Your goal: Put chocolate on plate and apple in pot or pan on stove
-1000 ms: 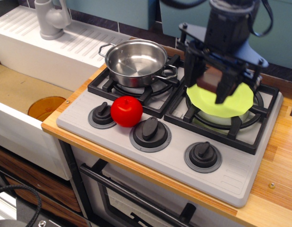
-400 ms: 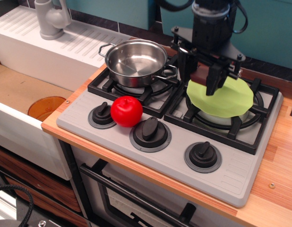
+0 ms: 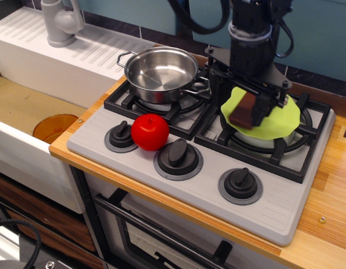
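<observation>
The gripper (image 3: pixel 244 100) stood over the plate (image 3: pixel 279 120) at the upper right of the frame, its black fingers (image 3: pixel 263 106) set either side of the chocolate (image 3: pixel 243 111). The brown block lay tilted over the plate's left part; whether the fingers gripped it or had parted from it could not be told. The lime-green plate rested on the right burner grate of the stove (image 3: pixel 189 185). The pot (image 3: pixel 161 73) sat empty on the left grate, at upper centre, just beside the gripper's frame. The apple (image 3: pixel 150 132) stood on the stove's grey front panel, left of centre, between the left knob (image 3: pixel 121 134) and the middle knob (image 3: pixel 178 154), touching or nearly touching both. The stove sat on a wooden worktop (image 3: pixel 330 224). An orange-brown disc (image 3: pixel 54 127) lay in the sink at the left edge.
</observation>
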Robot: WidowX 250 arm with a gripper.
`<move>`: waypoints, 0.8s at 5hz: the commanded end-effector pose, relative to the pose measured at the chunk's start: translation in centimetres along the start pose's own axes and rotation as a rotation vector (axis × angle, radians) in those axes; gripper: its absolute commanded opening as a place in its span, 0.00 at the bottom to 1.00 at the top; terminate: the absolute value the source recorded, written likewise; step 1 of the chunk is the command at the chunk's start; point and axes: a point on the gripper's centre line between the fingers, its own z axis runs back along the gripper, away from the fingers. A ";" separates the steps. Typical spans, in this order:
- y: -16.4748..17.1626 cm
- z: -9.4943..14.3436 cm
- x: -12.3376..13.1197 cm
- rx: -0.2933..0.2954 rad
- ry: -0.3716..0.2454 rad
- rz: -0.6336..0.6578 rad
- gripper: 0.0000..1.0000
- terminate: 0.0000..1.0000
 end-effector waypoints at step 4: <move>-0.5 5.0 -0.3 0.044 0.009 -0.018 1.00 0.00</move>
